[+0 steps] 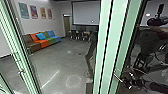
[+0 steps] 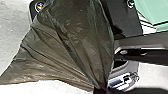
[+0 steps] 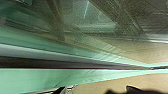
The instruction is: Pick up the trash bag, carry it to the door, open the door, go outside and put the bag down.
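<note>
Grey floor (image 1: 62,60) extends past the green-framed glass door (image 1: 107,45); beyond that door I see the multicoloured sofa (image 1: 41,41) against a wall. The dark trash bag (image 2: 75,37) hangs near the door over pale ground (image 2: 12,37), its gathered neck clenched by the left gripper (image 2: 99,90). The right gripper (image 1: 128,81), beside the door, is released, with fingertips parted.

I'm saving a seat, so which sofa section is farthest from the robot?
The blue section, at the row's end beyond the green section; the orange section and brown section are nearer.
</note>
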Motion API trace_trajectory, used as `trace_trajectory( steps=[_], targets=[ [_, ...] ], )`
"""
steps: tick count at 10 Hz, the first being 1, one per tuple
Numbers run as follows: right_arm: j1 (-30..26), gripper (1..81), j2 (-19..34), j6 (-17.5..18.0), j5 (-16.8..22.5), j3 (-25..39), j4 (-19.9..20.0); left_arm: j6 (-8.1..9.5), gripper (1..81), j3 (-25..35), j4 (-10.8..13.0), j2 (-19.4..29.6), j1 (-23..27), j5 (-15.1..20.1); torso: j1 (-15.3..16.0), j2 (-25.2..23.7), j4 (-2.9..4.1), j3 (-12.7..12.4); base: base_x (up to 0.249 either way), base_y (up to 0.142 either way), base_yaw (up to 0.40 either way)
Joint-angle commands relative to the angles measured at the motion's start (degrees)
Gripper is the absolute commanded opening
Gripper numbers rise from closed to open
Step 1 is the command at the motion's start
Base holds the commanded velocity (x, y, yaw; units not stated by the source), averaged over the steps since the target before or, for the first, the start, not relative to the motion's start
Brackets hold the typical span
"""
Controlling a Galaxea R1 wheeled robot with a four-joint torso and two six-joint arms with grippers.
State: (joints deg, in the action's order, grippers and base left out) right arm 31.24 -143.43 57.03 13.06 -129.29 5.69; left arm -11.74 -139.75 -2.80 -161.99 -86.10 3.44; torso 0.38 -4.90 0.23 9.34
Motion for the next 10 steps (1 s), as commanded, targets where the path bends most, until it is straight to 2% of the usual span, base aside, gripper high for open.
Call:
trace_trajectory(
  steps=[1, 3, 4, 5, 6, 10],
  targets=[
    [-5.8, 81.1, 5.5, 1.2, 5.0, -3.2, -1.1, -0.04, 1.0, 0.5, -0.4, 0.7, 2.4, 4.1, 0.0, 0.0, 0.02, 5.1, 0.0, 0.0, 0.0],
    [-5.9, 81.1, 6.8, 1.2, 5.0, -3.0, -1.0, -0.04, 1.0, 0.5, -0.4, 0.7, 2.4, 4.1, -0.1, 0.0, -0.02, 8.8, 0.0, 0.0, 0.0],
    [-6.1, 81.1, 7.9, 1.2, 5.0, -2.4, -1.0, -0.04, 1.0, 0.5, -0.4, 0.7, 2.4, 4.1, -0.1, -0.1, -0.02, 5.6, 0.0, 0.0, 0.0],
    [-6.2, 81.1, 9.6, 1.3, 5.1, -1.0, -0.9, -0.04, 1.0, 0.5, -0.4, 0.6, 2.4, 4.1, -0.1, -0.1, -0.02, 7.7, 0.0, 0.0, 0.0],
    [-6.2, 81.1, 11.5, 1.4, 5.1, 0.4, -1.0, -0.04, 1.0, 0.5, -0.4, 0.6, 2.4, 4.1, 0.0, 0.0, -0.02, 8.5, 0.0, 0.0, 0.0],
    [-7.2, 81.1, 21.6, 1.2, 5.1, 7.6, -1.5, -0.13, 1.0, 0.2, -0.4, 0.4, 2.4, 4.1, 0.1, 0.0, 0.0, 9.1, 0.0, 0.0, 0.0]
  ],
)
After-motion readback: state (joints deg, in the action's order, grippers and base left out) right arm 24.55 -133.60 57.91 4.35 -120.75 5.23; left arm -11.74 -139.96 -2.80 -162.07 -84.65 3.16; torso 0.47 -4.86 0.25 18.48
